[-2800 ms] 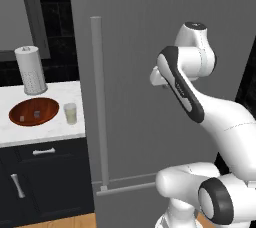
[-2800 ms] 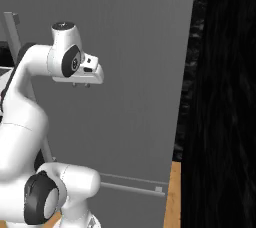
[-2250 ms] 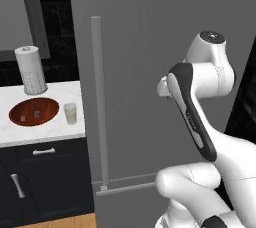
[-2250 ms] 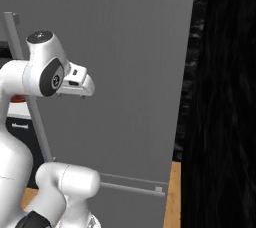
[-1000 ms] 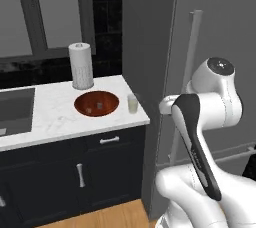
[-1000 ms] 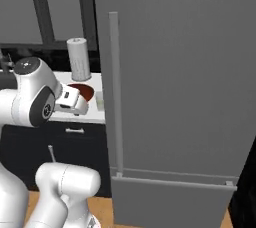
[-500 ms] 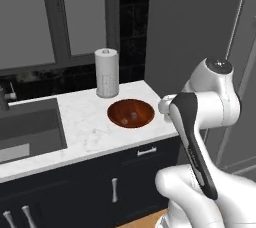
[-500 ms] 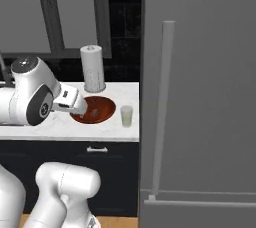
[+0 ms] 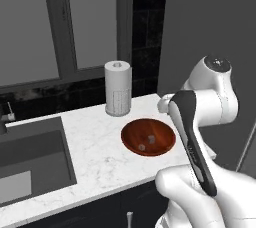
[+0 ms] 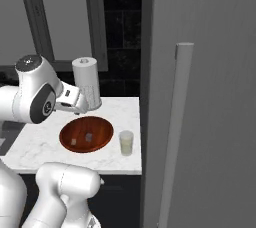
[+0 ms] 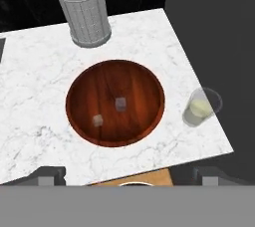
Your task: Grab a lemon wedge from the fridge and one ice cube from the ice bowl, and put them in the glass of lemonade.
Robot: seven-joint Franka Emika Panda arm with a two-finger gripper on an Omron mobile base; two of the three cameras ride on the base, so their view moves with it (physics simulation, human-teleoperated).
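The ice bowl (image 11: 130, 75), glossy reddish-brown wood, sits on the white marble counter with two small pale ice cubes (image 11: 120, 103) in it. I also see the ice bowl (image 9: 160, 128) (image 10: 98, 127) from both base cameras. The glass of lemonade (image 11: 201, 107) (image 10: 126, 143) stands just right of the bowl, near the counter's end. My gripper (image 11: 130, 175) (image 10: 80, 108) hovers above the bowl's near rim, open and holding nothing. The fridge (image 10: 210, 97) is closed, its bar handle (image 10: 175, 122) facing me. The lemon wedge is hidden.
A white paper-towel cylinder (image 11: 85, 9) (image 9: 118, 88) stands behind the bowl by the dark backsplash. A sink (image 9: 30, 157) is sunk into the counter to the left. The counter ends against the fridge wall (image 11: 219, 22) on the right.
The base has driven left, so the views shifted from the closed fridge door to the counter with bowl and glass. The arm has folded in over the bowl. The gripper stays open.
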